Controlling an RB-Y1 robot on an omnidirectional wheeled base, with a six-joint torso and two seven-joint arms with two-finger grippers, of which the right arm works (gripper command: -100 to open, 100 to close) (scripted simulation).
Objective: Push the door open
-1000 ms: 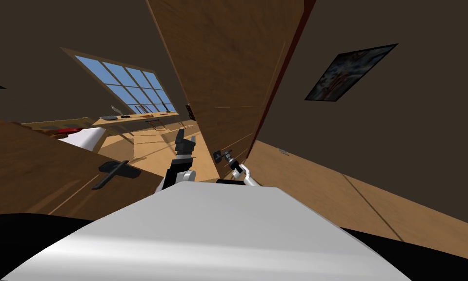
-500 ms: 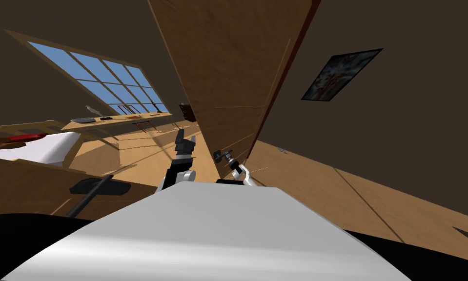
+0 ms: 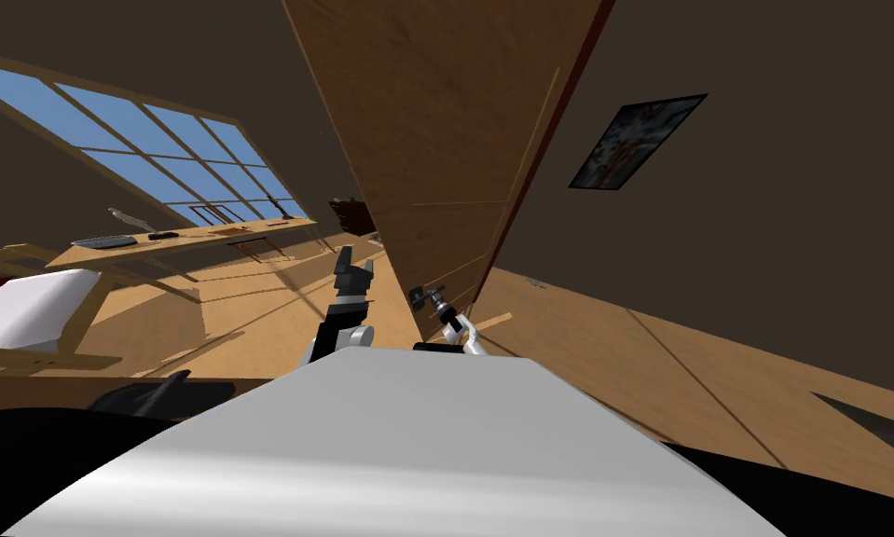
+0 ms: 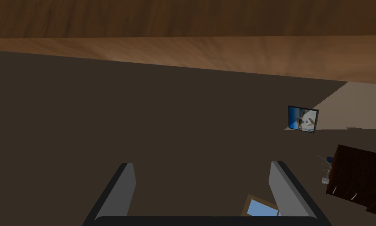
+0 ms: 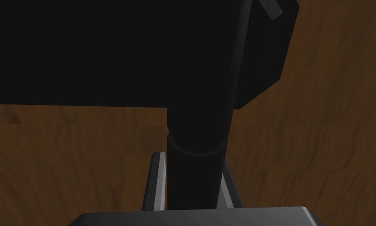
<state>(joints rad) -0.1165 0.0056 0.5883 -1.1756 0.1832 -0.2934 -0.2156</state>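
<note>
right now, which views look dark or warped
Head view: rolled and splayed by the wide lens, so the door slants; the window is the brightest patch. Right wrist view: dim, with the black handle looming close, gripped by the right claw. Left wrist view: dim and flatly lit around the open left claw.

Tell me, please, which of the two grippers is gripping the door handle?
The right gripper: its fingers clamp the black handle, while the left gripper stands open and empty.
</note>
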